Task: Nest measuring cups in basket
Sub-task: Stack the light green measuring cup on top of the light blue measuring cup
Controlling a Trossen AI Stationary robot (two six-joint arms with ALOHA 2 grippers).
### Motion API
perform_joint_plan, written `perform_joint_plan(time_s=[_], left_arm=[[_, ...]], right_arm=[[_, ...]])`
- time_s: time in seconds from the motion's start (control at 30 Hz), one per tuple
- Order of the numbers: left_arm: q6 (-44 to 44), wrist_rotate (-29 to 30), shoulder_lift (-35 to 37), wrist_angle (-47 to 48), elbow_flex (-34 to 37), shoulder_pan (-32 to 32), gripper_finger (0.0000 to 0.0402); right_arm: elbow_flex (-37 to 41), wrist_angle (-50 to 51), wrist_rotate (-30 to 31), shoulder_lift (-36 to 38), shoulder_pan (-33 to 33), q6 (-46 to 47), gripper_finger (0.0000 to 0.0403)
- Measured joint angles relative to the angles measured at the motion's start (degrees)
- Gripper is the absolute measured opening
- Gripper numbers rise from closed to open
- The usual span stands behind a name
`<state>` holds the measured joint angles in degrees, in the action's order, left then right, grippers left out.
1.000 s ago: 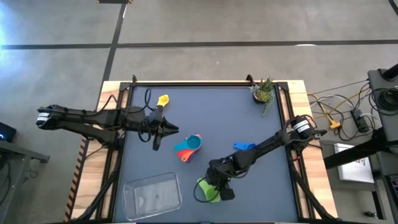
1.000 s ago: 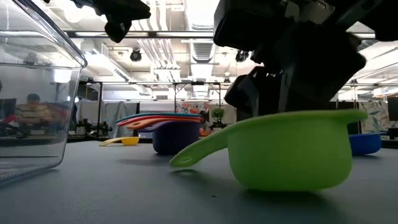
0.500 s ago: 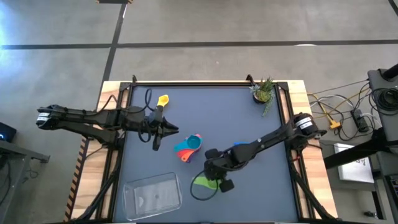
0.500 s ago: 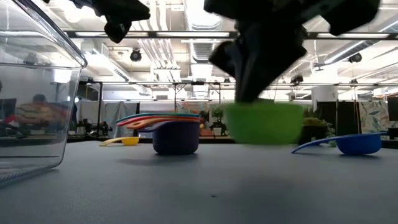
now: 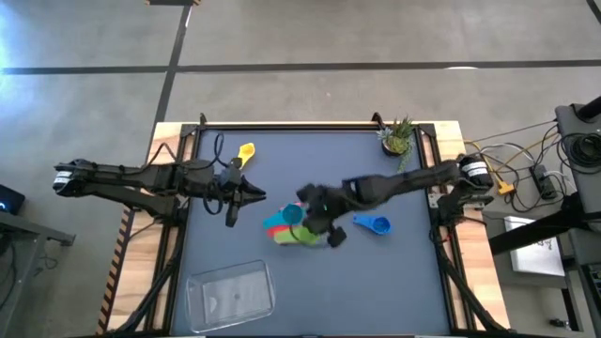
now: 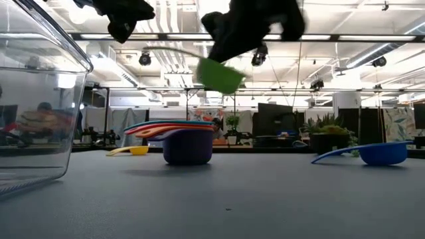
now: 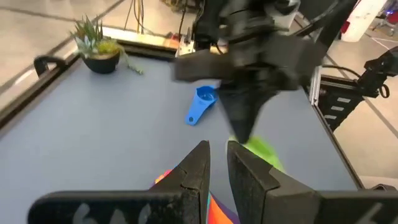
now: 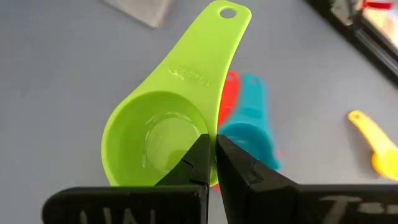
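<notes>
My right gripper [image 8: 213, 140] is shut on the green measuring cup [image 8: 158, 137] and holds it in the air over the nested stack of teal, red, orange and purple cups [image 5: 280, 223]; in the low view the green cup [image 6: 219, 74] hangs above the stack [image 6: 188, 141]. The blue cup [image 5: 374, 224] lies on its bowl to the right, and the yellow cup [image 5: 246, 151] sits toward the far left. The clear basket [image 5: 230, 291] stands at the near edge. My left gripper [image 5: 259, 195] hovers shut left of the stack. My right gripper pinches the green cup's bowl rim [image 8: 209, 127] about a quarter turn round from the handle [image 8: 208, 50], one finger inside the bowl and one outside. The cup is lifted clear of the table and tilted, with its handle pointing away from the fingers.
A small potted plant [image 5: 398, 138] stands at the far right corner. Raised rails run along the table edges. Open dark mat lies between the stack and the basket [image 6: 40, 99], and around the blue cup [image 6: 378, 154].
My right gripper has lifted the green cup off the mat near the near edge and carried it up, toward the far edge and the left, until it hangs over the nested stack. The cup has gone from resting on its bowl to being tilted in the air.
</notes>
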<state>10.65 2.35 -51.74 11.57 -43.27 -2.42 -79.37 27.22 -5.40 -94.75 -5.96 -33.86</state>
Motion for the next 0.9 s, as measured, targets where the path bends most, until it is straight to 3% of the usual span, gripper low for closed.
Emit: perform_joint_plan(time_s=[0.4,0.9], left_arm=[[-2.59,0.02,4.02,1.16,0.00,0.04,0.0038],[-3.76,0.11,3.54,2.47,-0.02,0.04,0.0038]], right_arm=[[0.07,-7.96,-16.26,-3.96,12.81,-12.35,0.0009],[-0.07,-10.31,-19.77,-8.44,14.27,-19.69,0.0008]])
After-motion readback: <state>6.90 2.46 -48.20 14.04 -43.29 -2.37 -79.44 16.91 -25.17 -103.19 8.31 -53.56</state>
